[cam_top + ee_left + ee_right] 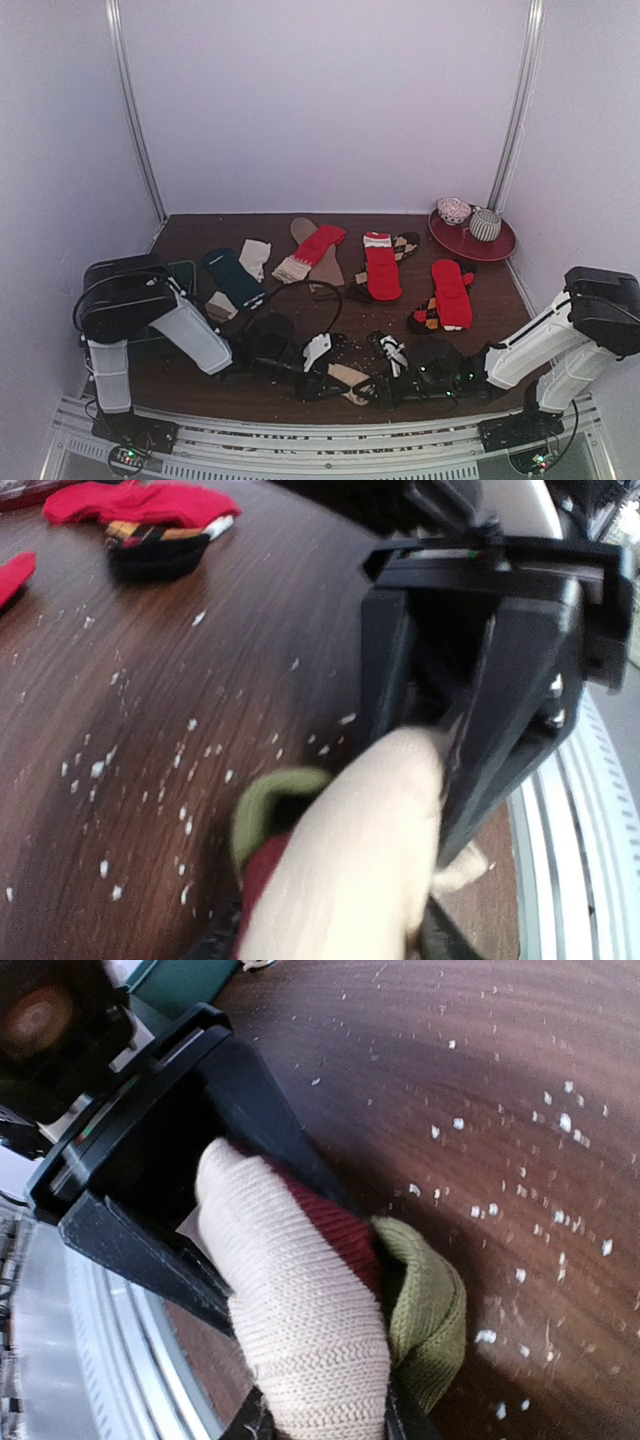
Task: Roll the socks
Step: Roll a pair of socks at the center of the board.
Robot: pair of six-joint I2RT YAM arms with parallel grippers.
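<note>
Stretching the left arm (pixel 195 338) and the right arm (pixel 525 352) inward, low along the near edge of the tabletop (pixel 190 235), meeting around a cream sock (pixel 348 377). Leaving red socks (pixel 382 270), a teal sock (pixel 233 278) and a red plate (pixel 495 248) lying farther back.

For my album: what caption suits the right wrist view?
Cream knitted sock with dark red and olive-green bands spans right gripper and black left gripper over a flecked dark wooden table.

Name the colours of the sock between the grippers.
Sock is cream, dark red, olive; right wrist view.
</note>
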